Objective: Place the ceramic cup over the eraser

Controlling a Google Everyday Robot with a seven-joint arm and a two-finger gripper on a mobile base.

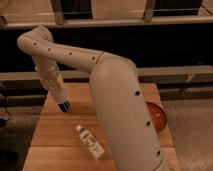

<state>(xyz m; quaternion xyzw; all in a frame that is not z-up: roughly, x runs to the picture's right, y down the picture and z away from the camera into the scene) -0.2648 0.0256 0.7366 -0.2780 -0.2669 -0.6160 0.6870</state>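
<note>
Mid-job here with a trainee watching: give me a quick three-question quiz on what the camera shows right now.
1. True or false: the white labelled bottle lies on its side on the wooden table.
2. Where is the end effector? A) above the table's left part B) inside the orange bowl C) touching the bottle
3. Can you see the ceramic cup or the eraser?

Key: 1 true. 2 A. 3 No, neither shows; the arm covers much of the table.
</note>
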